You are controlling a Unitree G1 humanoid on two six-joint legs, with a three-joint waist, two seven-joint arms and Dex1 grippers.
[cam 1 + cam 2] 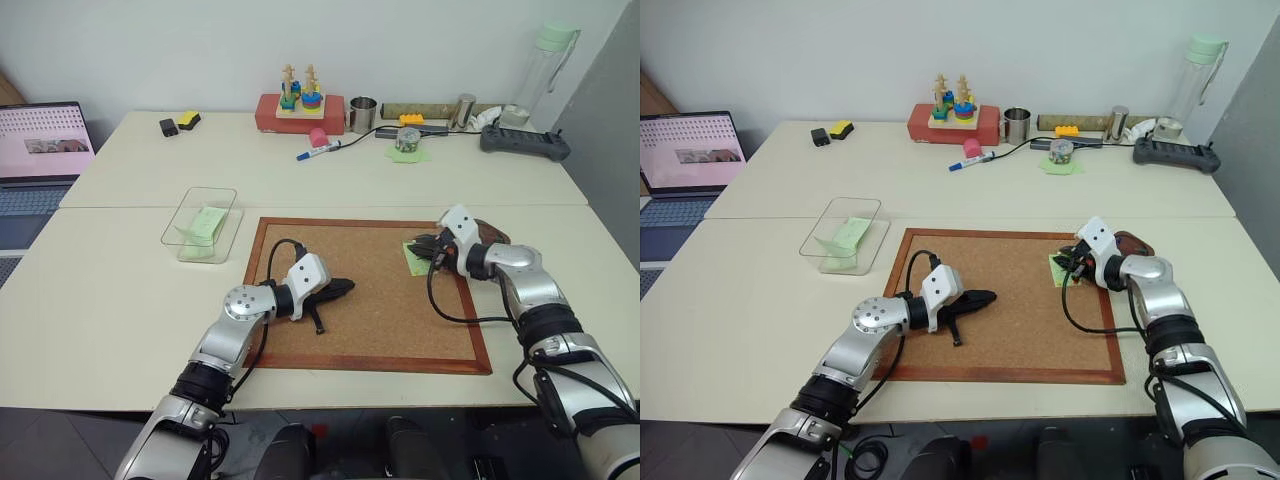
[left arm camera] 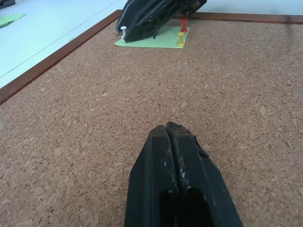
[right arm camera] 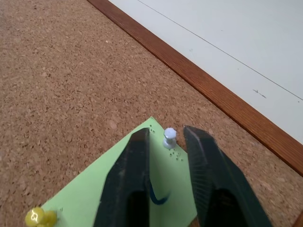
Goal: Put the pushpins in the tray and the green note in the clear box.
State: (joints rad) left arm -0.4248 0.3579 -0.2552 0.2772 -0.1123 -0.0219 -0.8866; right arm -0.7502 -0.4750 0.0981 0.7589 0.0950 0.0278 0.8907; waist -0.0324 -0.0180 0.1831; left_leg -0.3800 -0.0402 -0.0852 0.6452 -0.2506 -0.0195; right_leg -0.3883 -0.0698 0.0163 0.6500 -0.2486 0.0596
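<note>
While the green note (image 3: 94, 198) lies pinned flat at the right edge of the cork board (image 1: 370, 300), three pushpins stand in it: a white pin (image 3: 169, 137) at one corner, a yellow pin (image 3: 40, 217) at another, and a red pin (image 2: 184, 24) at a third. The right gripper (image 3: 166, 137) sits low over the note with its two black fingers on either side of the white pin, a narrow gap showing on each side of the pin's head, so the jaws are partly apart and do not yet pinch it. Blue handwriting shows on the note between the fingers.

Just beyond the cork board's right edge, behind the right gripper, the dark reddish-brown tray (image 1: 495, 236) rests on the table, mostly hidden by the wrist. Off the board's upper-left corner stands the clear box (image 1: 200, 225), with a pale green slip (image 1: 205, 222) lying inside it.

The left gripper (image 2: 171, 130) hovers over the middle of the cork board, pointing toward the note, its fingers pressed together and holding nothing.

Farther from the board, along the table's back edge, sit a red base with coloured stacking toys (image 1: 299, 105), a metal cup (image 1: 362, 114), a blue marker (image 1: 318, 152), a small tin on crumpled green paper (image 1: 407, 140) and a tall clear bottle (image 1: 545, 70). A laptop (image 1: 40, 150) stands left of the table.
</note>
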